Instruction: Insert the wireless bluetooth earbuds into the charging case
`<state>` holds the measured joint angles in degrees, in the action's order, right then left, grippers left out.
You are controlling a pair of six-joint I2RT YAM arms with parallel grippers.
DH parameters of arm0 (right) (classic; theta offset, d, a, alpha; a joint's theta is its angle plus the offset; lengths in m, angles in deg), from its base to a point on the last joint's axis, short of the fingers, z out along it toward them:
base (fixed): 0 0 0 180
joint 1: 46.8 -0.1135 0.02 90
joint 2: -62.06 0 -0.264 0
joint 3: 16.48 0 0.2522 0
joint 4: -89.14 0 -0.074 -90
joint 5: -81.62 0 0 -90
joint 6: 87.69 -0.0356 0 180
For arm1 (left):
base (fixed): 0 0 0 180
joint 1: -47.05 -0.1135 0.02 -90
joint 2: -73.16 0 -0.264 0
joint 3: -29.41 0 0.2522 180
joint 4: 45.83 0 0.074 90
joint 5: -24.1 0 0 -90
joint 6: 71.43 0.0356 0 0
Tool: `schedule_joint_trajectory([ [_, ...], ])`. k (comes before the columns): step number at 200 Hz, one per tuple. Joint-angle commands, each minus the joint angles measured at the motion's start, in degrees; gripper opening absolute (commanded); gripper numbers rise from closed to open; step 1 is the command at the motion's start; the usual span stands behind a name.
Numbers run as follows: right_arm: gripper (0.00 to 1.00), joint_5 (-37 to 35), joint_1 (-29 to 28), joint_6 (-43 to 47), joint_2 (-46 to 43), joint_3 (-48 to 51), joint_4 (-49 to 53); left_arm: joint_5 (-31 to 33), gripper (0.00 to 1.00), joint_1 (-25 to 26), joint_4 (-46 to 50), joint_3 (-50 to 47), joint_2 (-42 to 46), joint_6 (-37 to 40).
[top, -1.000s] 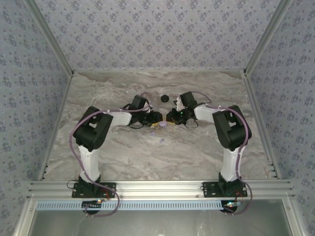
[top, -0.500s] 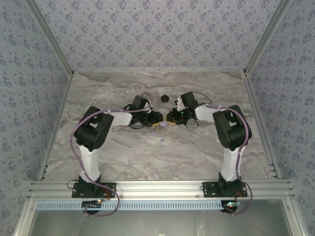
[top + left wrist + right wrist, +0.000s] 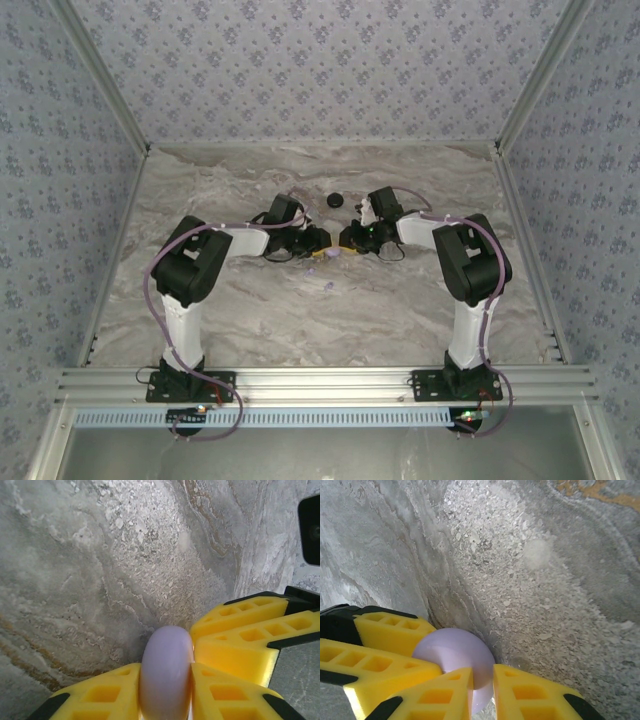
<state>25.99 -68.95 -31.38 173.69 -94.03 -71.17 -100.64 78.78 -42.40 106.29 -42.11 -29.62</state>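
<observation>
A pale purple round charging case (image 3: 166,672) stands on edge on the marble table, pinched between both grippers at the table's middle (image 3: 330,253). My left gripper (image 3: 166,669) is shut on its rounded body, yellow fingers (image 3: 100,695) on either side. My right gripper (image 3: 482,675) is shut on a thin part of the same case (image 3: 455,652), coming from the opposite side (image 3: 347,240). The right gripper's fingers (image 3: 240,630) press in beside mine in the left wrist view. Two tiny pale purple earbuds lie loose on the table nearer the bases.
A black round case (image 3: 334,199) sits behind the grippers toward the back wall. Patterned walls and metal rails (image 3: 520,230) bound the marble table (image 3: 250,320), which has open room left, right and front of the grippers.
My left gripper's jaws have narrowed onto the purple case. Both arms have barely shifted, and the right gripper's hold looks the same.
</observation>
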Motion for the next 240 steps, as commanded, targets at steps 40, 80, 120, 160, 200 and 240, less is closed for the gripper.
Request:
schedule_joint_trajectory([
  [40,0.25,-1.95,1.18,0.14,-6.85,4.51,2.34,1.85,0.25,-0.13,-2.6,-4.08,4.41,0.73],
  [80,0.32,-2.89,2.51,3.83,-15.68,6.9,4.03,2.69,0.26,-0.95,-3.21,-7.2,12.6,5.63],
  [120,0.39,0.26,3.84,8.24,-25.0,9.35,3.45,2.07,0.26,-1.16,-2.5,-9.47,21.47,11.69],
  [160,0.48,4.37,4.01,12.81,-33.41,10.35,2.69,0.01,0.27,-1.21,-1.89,-11.11,29.36,17.24],
  [200,0.51,9.0,3.96,14.83,-37.37,10.09,1.39,-4.43,0.27,-1.31,-4.33,-12.53,33.79,19.08],
  [240,0.54,14.33,3.87,15.45,-37.23,9.12,-0.37,-9.29,0.27,-1.24,-7.62,-13.72,36.74,19.69],
])
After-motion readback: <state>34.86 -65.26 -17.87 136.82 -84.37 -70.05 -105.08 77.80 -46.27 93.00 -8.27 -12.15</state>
